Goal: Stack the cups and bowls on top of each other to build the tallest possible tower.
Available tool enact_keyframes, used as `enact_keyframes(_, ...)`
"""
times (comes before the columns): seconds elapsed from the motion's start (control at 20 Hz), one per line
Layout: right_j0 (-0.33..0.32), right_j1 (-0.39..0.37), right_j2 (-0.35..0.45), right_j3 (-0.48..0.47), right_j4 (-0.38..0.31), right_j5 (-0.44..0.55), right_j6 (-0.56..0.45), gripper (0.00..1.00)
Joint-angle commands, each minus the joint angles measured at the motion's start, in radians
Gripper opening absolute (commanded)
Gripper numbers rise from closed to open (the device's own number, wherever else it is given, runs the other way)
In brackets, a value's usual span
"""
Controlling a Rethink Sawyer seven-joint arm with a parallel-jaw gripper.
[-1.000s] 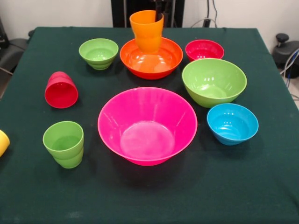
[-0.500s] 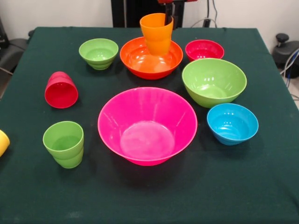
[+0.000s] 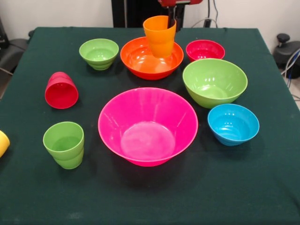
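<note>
the gripper [image 3: 171, 14] at the 12 o'clock edge of the counter [image 3: 262, 187] has its fingers closed on the rim of the orange cup [image 3: 160, 35], one dark finger showing at the cup's far lip. over the last second the cup has swung from the middle of the orange bowl [image 3: 140, 58] toward 4 o'clock and tipped a little; it now hangs over that bowl's right side, seemingly clear of the bottom. that suggests the cup is being carried off to start the tower elsewhere, probably in the pink bowl [image 3: 147, 125], though nothing is stacked yet.

every bowl is empty. the pink bowl, the widest, sits at the centre. the large green bowl [image 3: 214, 81] lies at 2 o'clock from it, the blue bowl [image 3: 233, 123] at 3 o'clock, the red bowl [image 3: 205, 49] at 1 o'clock and the small green bowl [image 3: 99, 53] at 11 o'clock. the red cup [image 3: 61, 90] lies on its side at 10 o'clock, the green cup [image 3: 64, 144] stands upright and empty at 9 o'clock, and only a sliver of the yellow cup [image 3: 3, 142] shows at the left edge.
</note>
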Motion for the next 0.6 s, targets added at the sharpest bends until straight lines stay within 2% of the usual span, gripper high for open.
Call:
enact_keyframes(0.05,0.019,0.014,-0.001,0.064,-0.009,0.003,0.034,0.00)
enact_keyframes(0.2,0.007,-0.007,-0.013,0.145,0.001,0.005,0.044,0.00)
enact_keyframes(0.35,0.018,-0.065,-0.031,0.219,-0.007,-0.025,0.069,0.00)
enact_keyframes(0.6,0.005,-0.077,-0.045,0.269,-0.009,-0.058,0.089,0.00)
